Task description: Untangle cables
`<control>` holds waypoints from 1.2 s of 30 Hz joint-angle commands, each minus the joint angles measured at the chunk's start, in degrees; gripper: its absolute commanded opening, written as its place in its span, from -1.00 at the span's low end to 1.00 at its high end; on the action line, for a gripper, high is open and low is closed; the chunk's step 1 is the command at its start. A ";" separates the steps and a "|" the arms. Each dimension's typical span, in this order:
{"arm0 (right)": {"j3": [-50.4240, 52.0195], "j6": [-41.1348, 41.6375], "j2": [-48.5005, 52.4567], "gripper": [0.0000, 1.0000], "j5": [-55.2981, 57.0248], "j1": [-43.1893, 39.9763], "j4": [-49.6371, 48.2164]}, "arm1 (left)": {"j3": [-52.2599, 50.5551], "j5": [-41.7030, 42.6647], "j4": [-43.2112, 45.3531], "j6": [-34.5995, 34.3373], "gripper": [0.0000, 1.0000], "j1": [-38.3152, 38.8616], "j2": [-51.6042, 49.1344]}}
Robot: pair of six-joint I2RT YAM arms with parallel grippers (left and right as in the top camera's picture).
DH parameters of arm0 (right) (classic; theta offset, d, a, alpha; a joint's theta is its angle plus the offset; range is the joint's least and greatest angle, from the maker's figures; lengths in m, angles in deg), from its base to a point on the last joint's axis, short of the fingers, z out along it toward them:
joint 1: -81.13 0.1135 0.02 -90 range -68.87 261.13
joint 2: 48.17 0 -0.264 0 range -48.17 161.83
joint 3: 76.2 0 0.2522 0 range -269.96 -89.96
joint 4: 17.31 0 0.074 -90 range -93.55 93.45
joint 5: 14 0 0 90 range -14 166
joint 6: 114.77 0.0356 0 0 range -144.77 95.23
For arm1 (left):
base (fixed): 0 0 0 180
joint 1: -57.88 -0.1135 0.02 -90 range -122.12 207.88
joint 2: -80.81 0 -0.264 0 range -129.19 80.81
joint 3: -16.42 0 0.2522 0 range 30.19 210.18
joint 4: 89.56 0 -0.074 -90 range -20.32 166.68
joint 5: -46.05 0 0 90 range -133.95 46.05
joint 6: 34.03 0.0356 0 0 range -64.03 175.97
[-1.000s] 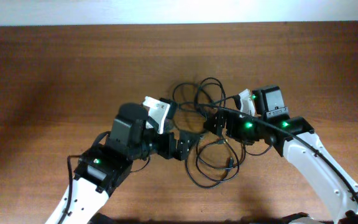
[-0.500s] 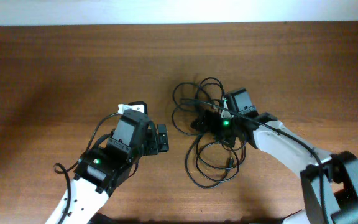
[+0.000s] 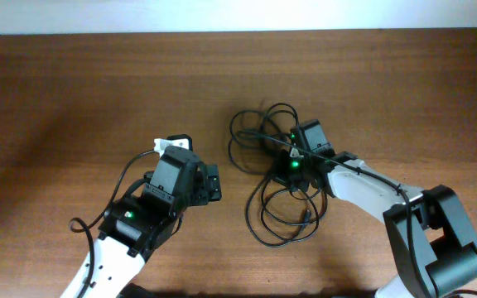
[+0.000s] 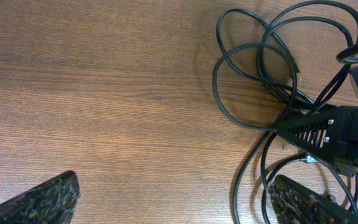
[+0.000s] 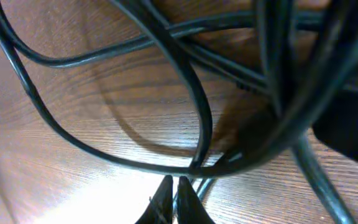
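Brown desk (image 3: 73,91): right gripper (image 5: 174,200) jaws pinched shut inside cables (image 5: 278,56) knot, likely for pulling; left gripper (image 4: 173,205) jaws wide, parked left of tangle.

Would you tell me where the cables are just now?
In the overhead view the cables lie just right of centre, beneath the right gripper; the left gripper sits clear on their left.

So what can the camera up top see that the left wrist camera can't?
Only overhead: parts of the left arm and right arm, plus the bottom loops of the cables in full. Only left wrist: the left tool from inside, its fingers wide apart over the wood. Both: the table, the upper cable loops, and the right tool closed at the tangle.
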 commanded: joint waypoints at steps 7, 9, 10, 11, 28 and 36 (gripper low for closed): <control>0.35 -0.42 0.61 -0.49 -6.05 0.46 -1.68 | 0.42 -0.79 -0.11 -0.72 0.98 -0.35 0.44; 0.35 -1.77 0.61 0.04 -6.47 0.46 -3.17 | 0.42 -0.81 -0.11 -0.72 0.98 -0.35 0.44; 0.35 -5.81 0.61 0.08 -7.17 0.57 -4.57 | 0.42 -0.81 -0.09 -0.72 0.98 -0.35 0.44; 0.35 -9.07 0.61 0.15 -8.50 0.87 -6.12 | 0.42 -0.81 -0.09 -0.72 0.98 -0.35 0.44; 0.35 -29.40 0.61 0.80 3.91 6.88 -12.66 | 0.42 -1.05 0.00 -0.70 0.98 -0.35 0.44; 0.35 -50.31 0.63 0.90 1.70 6.88 -11.96 | 0.42 -2.05 -0.09 -0.74 0.98 -0.37 0.44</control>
